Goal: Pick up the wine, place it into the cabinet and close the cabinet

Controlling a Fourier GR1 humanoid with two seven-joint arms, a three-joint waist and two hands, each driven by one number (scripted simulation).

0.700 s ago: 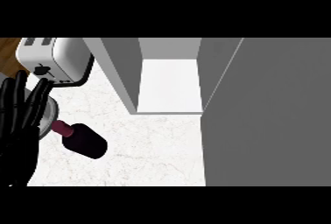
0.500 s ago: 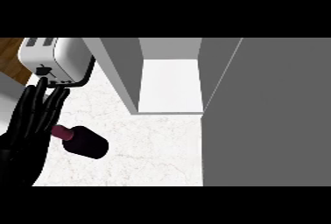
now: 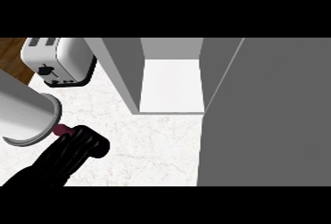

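The wine bottle stands upright on the white marble counter (image 3: 155, 148) at the lower left. Only its dark red neck (image 3: 62, 129) shows plainly. My left hand (image 3: 72, 153) lies across its dark body, fingers curled round it. A grey cylinder (image 3: 22, 109) fills the left edge just above the hand. The cabinet (image 3: 171, 85) stands open at the upper middle, its white floor bare. Its grey door (image 3: 265, 113) is swung out and covers the right side of the view. My right hand does not show.
A silver toaster (image 3: 58, 59) stands at the back left, next to the cabinet's left wall (image 3: 119, 70). Wood floor (image 3: 12, 50) shows beyond the counter's left edge. Bare counter lies between the bottle and the cabinet's mouth.
My left hand moved right from beside the bottle and came down over its body, fingers closing round it. The grey cylinder has come into fuller view at the left. The bottle stayed about where it was.
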